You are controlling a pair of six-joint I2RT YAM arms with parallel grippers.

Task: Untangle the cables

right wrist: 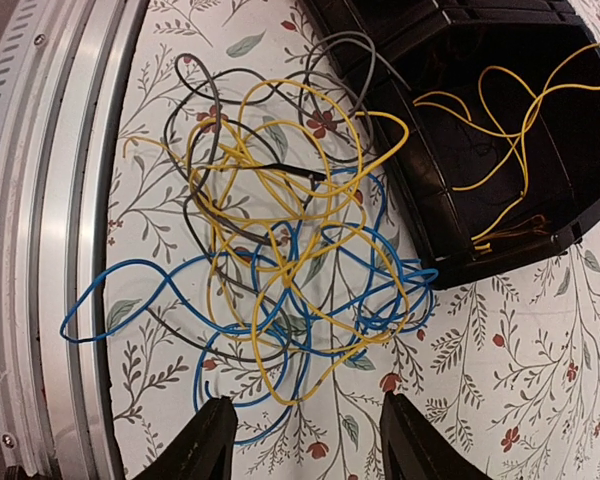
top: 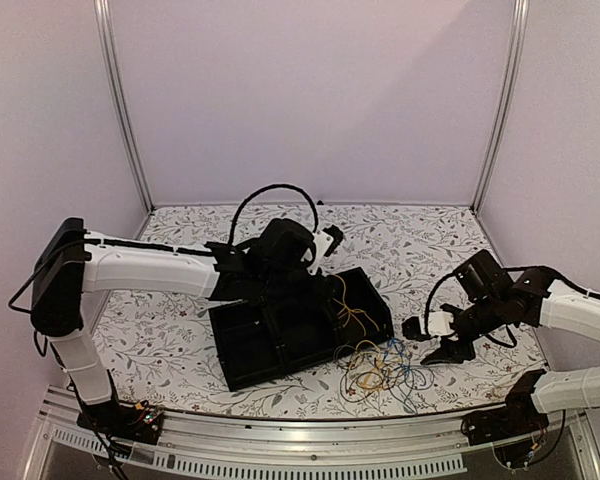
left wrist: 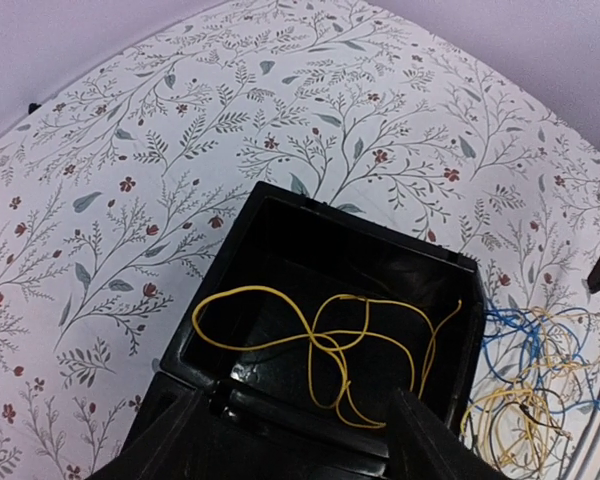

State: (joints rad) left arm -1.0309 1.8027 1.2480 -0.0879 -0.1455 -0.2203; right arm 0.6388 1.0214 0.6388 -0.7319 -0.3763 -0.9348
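Broadly, a surface (top: 180,330) covered in a leaf-and-flower print filled the floor of the pale-walled cell, with an aluminium rail (right wrist: 60,200) along its near edge. Across it the left arm (top: 150,268) reached to the middle, while the right arm (top: 570,310) bent in from the right side. A black divided bin (top: 250,350) sat in the centre, turned at an angle, and the left arm's wrist hung over its far part. The cables (right wrist: 280,230), yellow, blue and dark grey, lay in one loose knotted heap on the surface between the bin's near right corner and the rail, some strands touching the bin's wall and one blue loop stretching toward the rail. A single yellow cable (left wrist: 330,340) lay apart from the heap, coiled in loops inside the bin's right-hand compartment. Above that compartment the left gripper (left wrist: 300,420) stood wide and held nothing. Over the near edge of the heap the right gripper (right wrist: 305,420) was about half open, with no strand between its fingers (right wrist: 205,445)
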